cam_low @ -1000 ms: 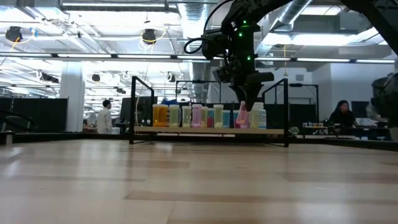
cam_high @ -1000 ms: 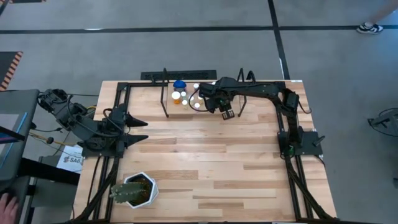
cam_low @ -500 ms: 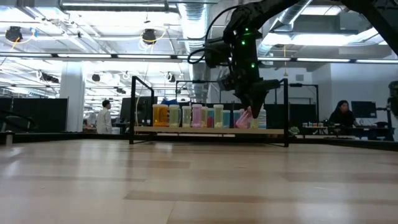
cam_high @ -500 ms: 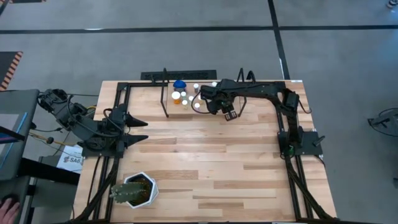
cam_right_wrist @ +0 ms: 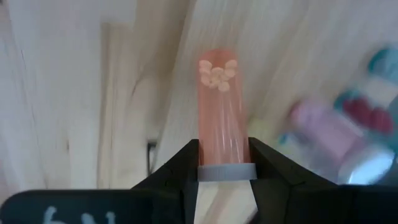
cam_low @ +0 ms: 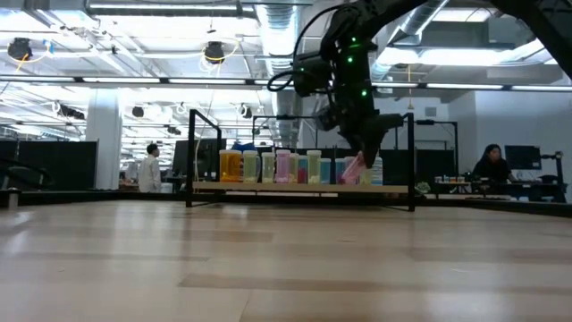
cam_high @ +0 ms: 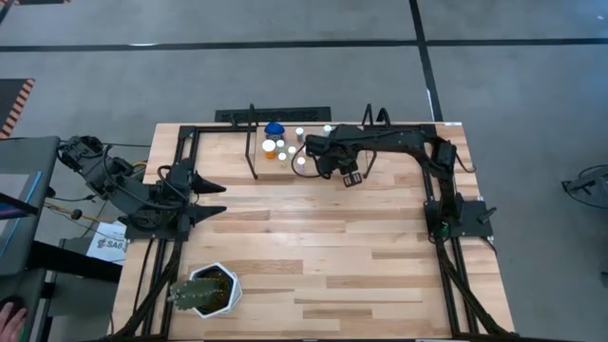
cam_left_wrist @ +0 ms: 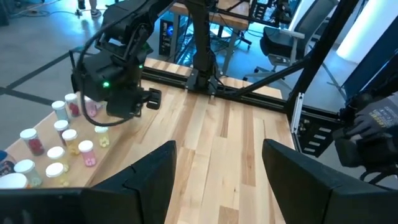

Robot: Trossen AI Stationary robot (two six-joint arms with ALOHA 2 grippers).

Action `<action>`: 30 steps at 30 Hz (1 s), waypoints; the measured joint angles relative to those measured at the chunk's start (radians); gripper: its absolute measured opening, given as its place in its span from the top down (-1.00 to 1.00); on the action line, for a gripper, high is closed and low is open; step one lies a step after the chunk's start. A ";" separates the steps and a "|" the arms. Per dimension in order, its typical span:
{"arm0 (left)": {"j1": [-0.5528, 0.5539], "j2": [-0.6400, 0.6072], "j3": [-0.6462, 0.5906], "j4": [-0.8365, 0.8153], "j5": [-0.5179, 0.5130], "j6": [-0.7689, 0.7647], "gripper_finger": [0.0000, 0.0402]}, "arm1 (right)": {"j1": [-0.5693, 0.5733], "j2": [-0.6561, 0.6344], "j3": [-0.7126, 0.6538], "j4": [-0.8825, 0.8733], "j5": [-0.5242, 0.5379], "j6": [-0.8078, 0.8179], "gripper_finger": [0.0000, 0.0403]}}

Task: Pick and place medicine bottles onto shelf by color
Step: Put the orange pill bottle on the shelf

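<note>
Pink vial (cam_right_wrist: 221, 106) sits clamped in your right gripper (cam_low: 362, 154), tilted, just in front of shelf (cam_low: 299, 188) w/ other bottles (cam_low: 268, 167). Light-wood table (cam_high: 313, 247), open-plan room w/ people beyond. Vs a sec ago: vial leans more, gripper moved slightly right. Left gripper (cam_left_wrist: 214, 165) parked, fingers apart.

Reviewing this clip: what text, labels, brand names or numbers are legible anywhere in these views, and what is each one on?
"SA": start of a black word on the white paper lying at the table's left edge in the high view; the rest is hidden.
White marks at the bottom of the right wrist view, on the right gripper: cut off, unreadable.
Bottles on the shelf: no readable labels.
</note>
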 joint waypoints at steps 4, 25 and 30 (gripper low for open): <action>0.000 0.004 0.000 0.000 -0.026 0.000 -0.13 | 0.022 -0.001 0.036 -0.137 0.044 0.092 0.30; 0.194 0.300 -0.001 0.257 0.128 0.269 -0.13 | 0.439 -0.243 0.254 -0.343 -0.073 0.669 0.31; 0.260 0.457 -0.001 0.441 0.280 0.374 -0.13 | 0.588 -0.223 0.265 -0.342 -0.090 0.757 0.29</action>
